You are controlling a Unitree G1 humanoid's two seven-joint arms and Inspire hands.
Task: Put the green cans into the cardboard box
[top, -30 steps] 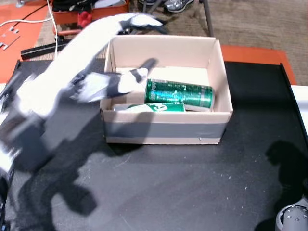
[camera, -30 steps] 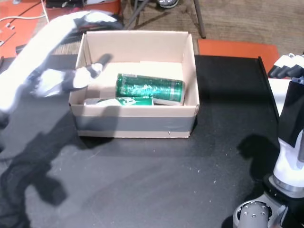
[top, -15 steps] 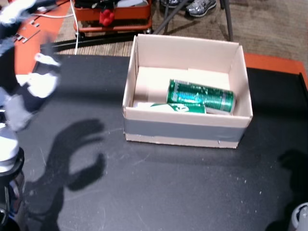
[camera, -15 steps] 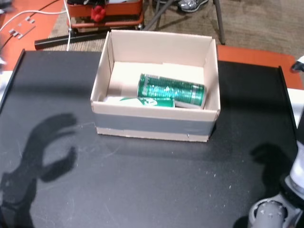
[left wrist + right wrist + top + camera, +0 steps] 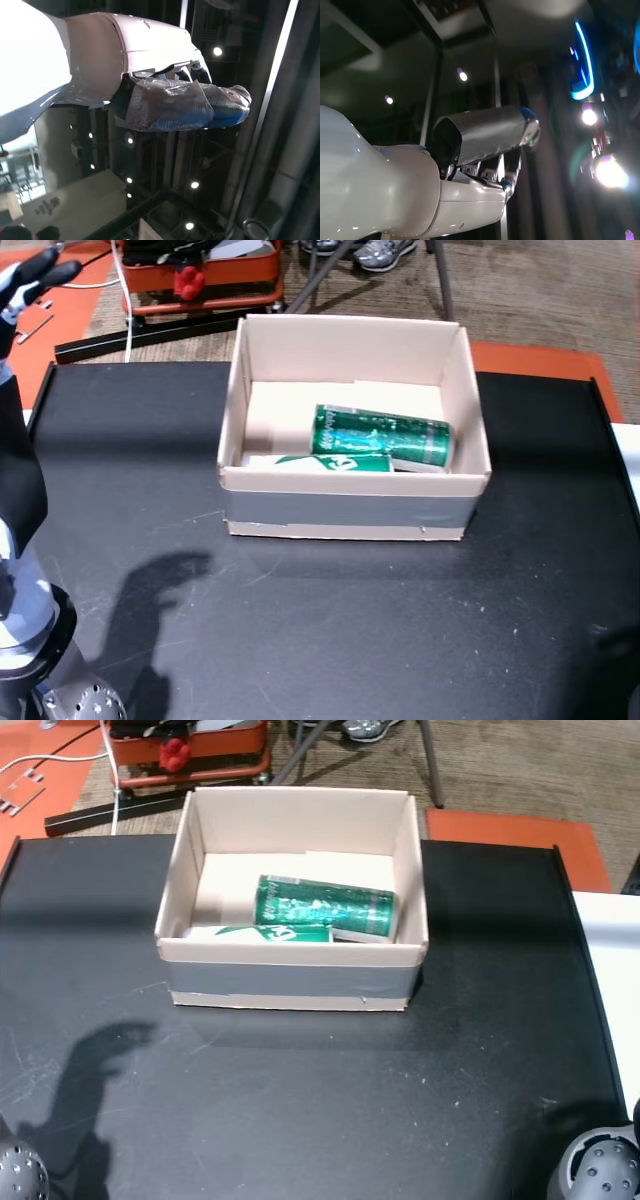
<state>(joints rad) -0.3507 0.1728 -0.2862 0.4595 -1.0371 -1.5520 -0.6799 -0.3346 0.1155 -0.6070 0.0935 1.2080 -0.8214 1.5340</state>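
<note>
Black table top (image 5: 330, 630) fills most of both head views, and your cardboard box (image 5: 350, 512) sits on it near the upper middle of the frame. Look inside: one green can (image 5: 380, 436) lies on its side in the right half of the box, and a second green can (image 5: 335, 463) lies just in front of it, right up against the near wall, mostly hidden by it. An orange mat (image 5: 540, 360) and a red cart (image 5: 195, 280) show past the far edge.

Your left hand (image 5: 185, 102) is up in the air in the left wrist view, fingers loosely out, holding nothing. Your right hand (image 5: 485, 135) is also raised against the dark ceiling in its wrist view, holding nothing, fingers bent and about half open.
</note>
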